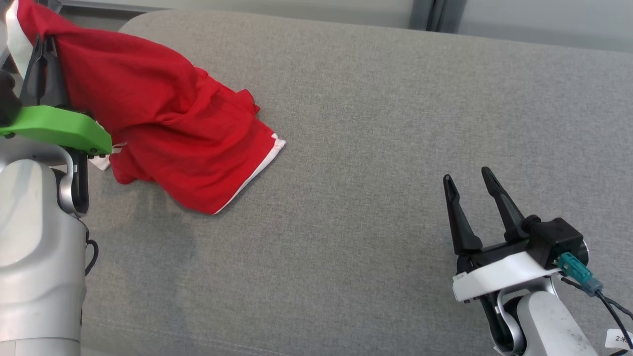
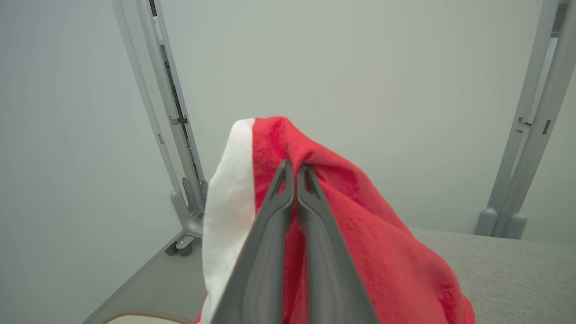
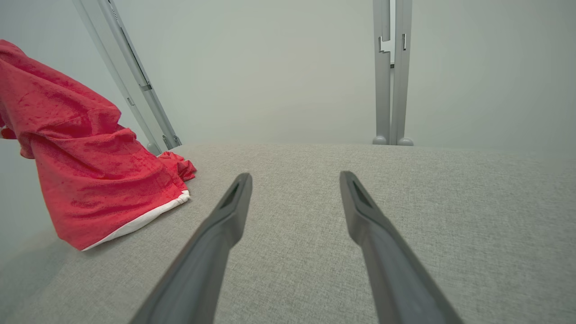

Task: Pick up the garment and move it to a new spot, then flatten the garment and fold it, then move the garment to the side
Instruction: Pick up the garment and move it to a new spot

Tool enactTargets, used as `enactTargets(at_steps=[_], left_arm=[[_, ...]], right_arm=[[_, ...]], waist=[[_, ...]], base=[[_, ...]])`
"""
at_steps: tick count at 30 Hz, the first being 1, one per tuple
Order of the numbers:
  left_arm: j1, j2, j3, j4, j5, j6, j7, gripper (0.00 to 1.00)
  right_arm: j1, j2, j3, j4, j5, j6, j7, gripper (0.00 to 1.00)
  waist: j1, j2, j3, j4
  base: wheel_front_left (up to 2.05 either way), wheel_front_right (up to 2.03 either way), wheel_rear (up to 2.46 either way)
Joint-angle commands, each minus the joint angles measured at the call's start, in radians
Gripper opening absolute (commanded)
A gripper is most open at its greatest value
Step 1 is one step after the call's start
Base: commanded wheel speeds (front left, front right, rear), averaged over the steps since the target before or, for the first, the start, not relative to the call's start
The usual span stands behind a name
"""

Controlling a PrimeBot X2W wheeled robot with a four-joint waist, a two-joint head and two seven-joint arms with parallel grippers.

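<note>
A red garment (image 1: pixel 163 123) with white trim hangs from its upper left corner, and its lower part still rests on the grey fabric surface (image 1: pixel 371 148). My left gripper (image 1: pixel 42 47) is raised at the far left and shut on the garment's top edge. The left wrist view shows that gripper (image 2: pixel 294 168) pinching the red garment (image 2: pixel 382 252) beside a white band. My right gripper (image 1: pixel 467 180) stands open at the lower right, well away from the cloth, with nothing between its fingers. From the right wrist, the same right gripper (image 3: pixel 294 180) spreads over bare fabric, with the garment (image 3: pixel 90 166) far to its left.
The grey surface ends at a rounded far edge with a pale wall behind. Grey metal posts (image 3: pixel 390 72) stand beyond that edge. A cable (image 1: pixel 610 304) trails from my right wrist. Bare fabric stretches across the middle and right.
</note>
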Motion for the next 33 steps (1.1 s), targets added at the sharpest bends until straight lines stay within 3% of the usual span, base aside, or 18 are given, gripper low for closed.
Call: enactTargets(at_steps=[1, 7, 13, 20, 27, 33], left_arm=[[0.029, -0.001, 0.008, -0.038, -0.006, 0.003, -0.005, 0.00], [0.101, -0.024, 0.013, -0.243, -0.026, -0.003, -0.002, 0.00], [0.164, -0.050, -0.035, -0.422, -0.034, -0.007, 0.070, 0.00], [0.221, -0.084, -0.113, -0.576, -0.024, -0.007, 0.154, 0.00], [0.236, -0.128, -0.174, -0.636, -0.025, 0.000, 0.194, 0.00], [0.215, -0.156, -0.219, -0.606, -0.013, 0.015, 0.196, 0.00]], right_arm=[[0.017, 0.003, -0.003, 0.004, 0.003, 0.000, -0.003, 1.00], [0.037, 0.023, -0.005, 0.011, 0.008, 0.000, -0.003, 1.00], [0.034, 0.030, -0.004, 0.009, 0.014, 0.000, -0.003, 1.00], [0.020, 0.032, 0.009, 0.007, 0.039, 0.000, -0.003, 1.00], [0.002, 0.033, 0.023, 0.006, 0.057, 0.000, -0.003, 1.00], [-0.016, 0.033, 0.033, 0.008, 0.076, 0.000, -0.003, 1.00]], waist=[[0.0000, -0.0001, -0.059, -0.018], [0.0000, -0.0001, -0.116, -0.051], [0.0000, -0.0001, -0.134, -0.102], [0.0000, -0.0001, -0.129, -0.202], [0.0000, -0.0001, -0.116, -0.331], [0.0000, -0.0001, -0.094, -0.484]], base=[[0.00, 0.00, 0.00], [0.00, 0.00, 0.00], [0.00, 0.00, 0.00], [0.00, 0.00, 0.00], [0.00, 0.00, 0.00], [0.00, 0.00, 0.00]])
